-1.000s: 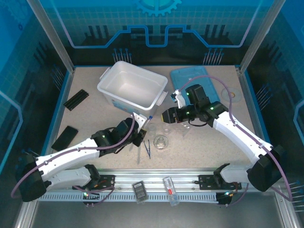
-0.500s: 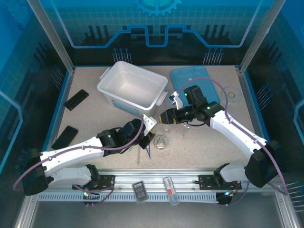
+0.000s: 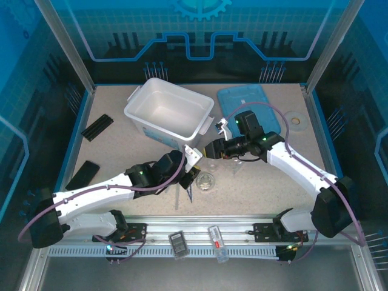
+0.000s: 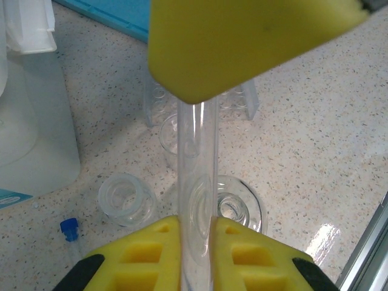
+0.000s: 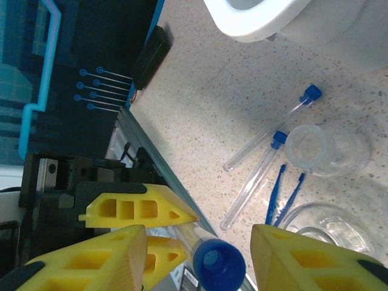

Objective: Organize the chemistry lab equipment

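Little looks done: the left gripper [image 4: 197, 254] clamps one tube [image 4: 197, 157] mid-frame, the right gripper [image 5: 197, 248] stands open astride its cap [image 5: 218, 264], two tubes [image 5: 254, 176] and tweezers [image 5: 285, 191] lie loose at lower centre, the rack [image 4: 239, 103] looks empty, and the bin [image 3: 136, 112] at upper centre is unfilled.

The left arm [image 3: 91, 197] lies low and stretches from its base at the near left toward the middle. The left gripper [image 3: 193, 174] is closed, and its 2 yellow fingers [image 4: 160, 245] pinch a clear blue-capped tube [image 4: 197, 151] between them. The right arm [image 3: 297, 167] rises from its base at the near right, and its wrist points to the left. The right gripper [image 3: 213, 149] is just beside the left one. Its 2 fingers [image 5: 91, 260] are spread, 1 on each side of the tube's cap, and they do not touch it.
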Controlling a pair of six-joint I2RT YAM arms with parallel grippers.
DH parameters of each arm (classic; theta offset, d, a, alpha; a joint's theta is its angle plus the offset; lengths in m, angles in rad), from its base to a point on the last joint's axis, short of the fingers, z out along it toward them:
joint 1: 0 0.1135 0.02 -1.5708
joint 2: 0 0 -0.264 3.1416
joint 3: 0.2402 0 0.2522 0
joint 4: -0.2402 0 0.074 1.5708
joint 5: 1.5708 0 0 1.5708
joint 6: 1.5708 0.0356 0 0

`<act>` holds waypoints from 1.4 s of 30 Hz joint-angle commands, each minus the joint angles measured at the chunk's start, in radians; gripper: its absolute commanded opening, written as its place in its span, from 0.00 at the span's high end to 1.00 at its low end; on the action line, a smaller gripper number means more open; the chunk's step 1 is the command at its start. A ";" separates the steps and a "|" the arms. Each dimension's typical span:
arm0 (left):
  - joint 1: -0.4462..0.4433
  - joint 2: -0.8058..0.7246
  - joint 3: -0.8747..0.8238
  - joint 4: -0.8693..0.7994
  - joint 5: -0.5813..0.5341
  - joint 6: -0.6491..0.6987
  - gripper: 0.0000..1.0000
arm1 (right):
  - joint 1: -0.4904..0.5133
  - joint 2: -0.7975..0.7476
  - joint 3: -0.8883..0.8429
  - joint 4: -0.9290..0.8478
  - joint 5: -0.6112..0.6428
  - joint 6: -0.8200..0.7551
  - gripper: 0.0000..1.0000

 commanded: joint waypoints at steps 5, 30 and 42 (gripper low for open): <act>-0.008 -0.005 0.011 0.028 0.014 0.001 0.85 | -0.018 0.014 -0.038 0.084 -0.091 0.049 0.56; -0.008 -0.007 0.001 0.042 0.009 -0.003 0.82 | -0.028 -0.026 -0.050 0.035 -0.034 0.021 0.72; -0.008 -0.005 0.002 0.042 0.011 -0.005 0.79 | -0.032 -0.028 -0.058 0.072 -0.049 0.039 0.87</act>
